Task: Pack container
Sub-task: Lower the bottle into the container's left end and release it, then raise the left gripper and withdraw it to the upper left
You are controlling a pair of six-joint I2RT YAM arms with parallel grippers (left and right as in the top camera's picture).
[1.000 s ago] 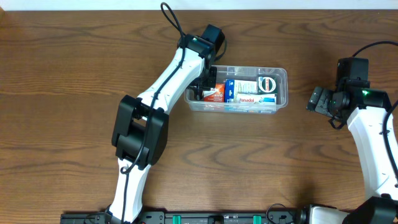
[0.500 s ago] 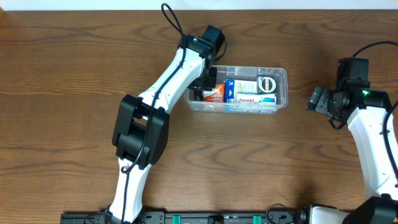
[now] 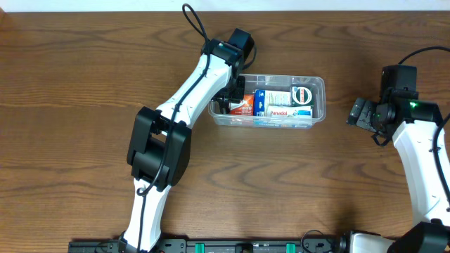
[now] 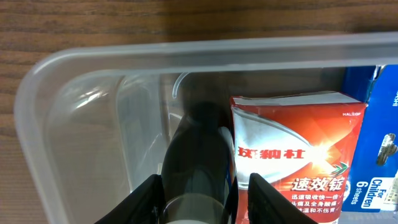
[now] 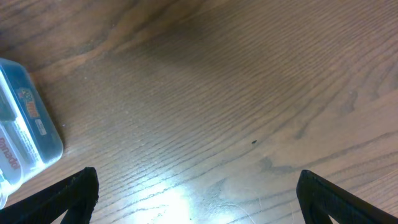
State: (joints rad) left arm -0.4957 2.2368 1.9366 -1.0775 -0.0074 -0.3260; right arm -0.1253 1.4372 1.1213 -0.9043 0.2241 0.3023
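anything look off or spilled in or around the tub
Nothing clearly wrong. The boxes sit packed inside the container, nothing spilled on the table. Only the red carton looks slightly creased at its top corner, beside the dark cylinder.

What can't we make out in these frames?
- Overhead: left arm hides left gripper and container left end.
- Left wrist: dark item between the fingers is blurred, cut by bottom edge; identity, grip unclear.
- Right wrist: left edge cuts off most of container.

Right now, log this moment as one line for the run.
left gripper: open around dark cylinder, container left end, beside red carton | right gripper: open, over table, holding nothing
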